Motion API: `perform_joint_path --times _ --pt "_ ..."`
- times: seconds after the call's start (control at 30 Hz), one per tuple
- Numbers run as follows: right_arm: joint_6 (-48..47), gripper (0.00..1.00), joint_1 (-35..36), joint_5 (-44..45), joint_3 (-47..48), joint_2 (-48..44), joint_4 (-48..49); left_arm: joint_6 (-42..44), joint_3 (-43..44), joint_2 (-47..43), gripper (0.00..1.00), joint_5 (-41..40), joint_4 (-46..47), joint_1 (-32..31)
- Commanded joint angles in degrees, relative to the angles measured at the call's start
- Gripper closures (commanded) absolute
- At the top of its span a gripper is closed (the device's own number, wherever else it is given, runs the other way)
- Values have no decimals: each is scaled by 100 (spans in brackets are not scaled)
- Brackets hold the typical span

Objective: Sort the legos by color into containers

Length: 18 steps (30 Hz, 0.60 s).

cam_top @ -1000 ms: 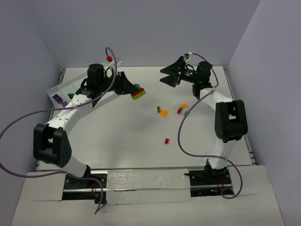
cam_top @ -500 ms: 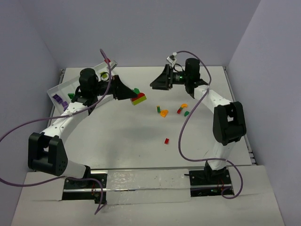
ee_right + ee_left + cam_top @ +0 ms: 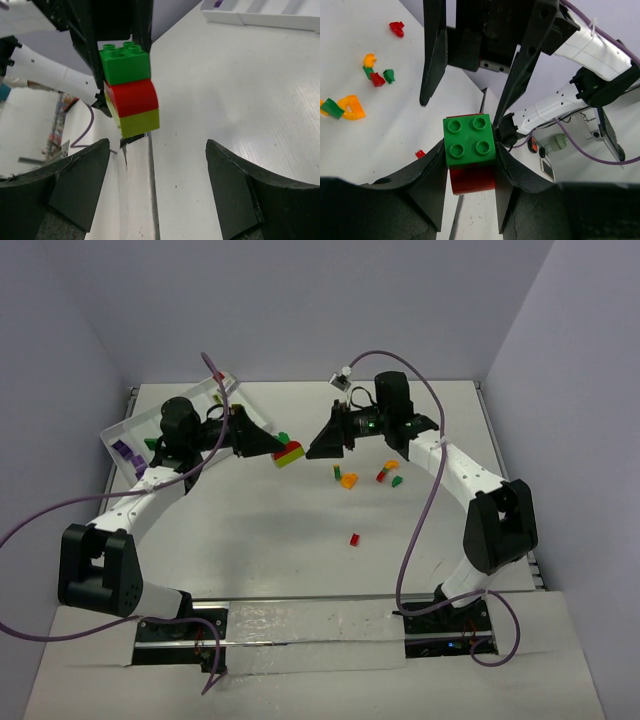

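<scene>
On the white table [image 3: 250, 540], nearest to the arm bases, one tiny red plastic brick [image 3: 353, 539] lies alone, well to the near side of the right hand [image 3: 314, 448]. A little farther, near that hand on its right, lies a loose group of small orange, green and red bricks [image 3: 349, 480].

The left hand [image 3: 274, 446] is closed on a stack of three plastic bricks [image 3: 291, 453]: green on top, rounded red in the middle, lime below. Its fingers press on two opposite sides.

The right hand faces this stack with its fingers spread wide and holds nothing. The stack is just in front of its tips.

Beyond the left hand, to its left, a flat white plastic tray [image 3: 118, 427] with long compartments holds purple bricks [image 3: 125, 452] and a green brick [image 3: 150, 443].
</scene>
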Motion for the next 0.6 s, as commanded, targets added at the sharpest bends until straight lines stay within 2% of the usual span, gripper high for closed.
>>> perform_joint_path --times 0.0,0.23,0.37,0.57 --pt "-964 16 302 -130 229 -179 -629 -649 -123 -183 100 350 1184 3" --pt "-941 22 520 -201 430 -105 -586 -898 -304 -207 100 469 1564 3" --pt "-560 32 572 -335 370 -153 -32 -979 -410 -213 100 477 1714 -6" --pt "73 40 623 -360 247 -212 628 -987 -450 -233 100 411 1774 -6"
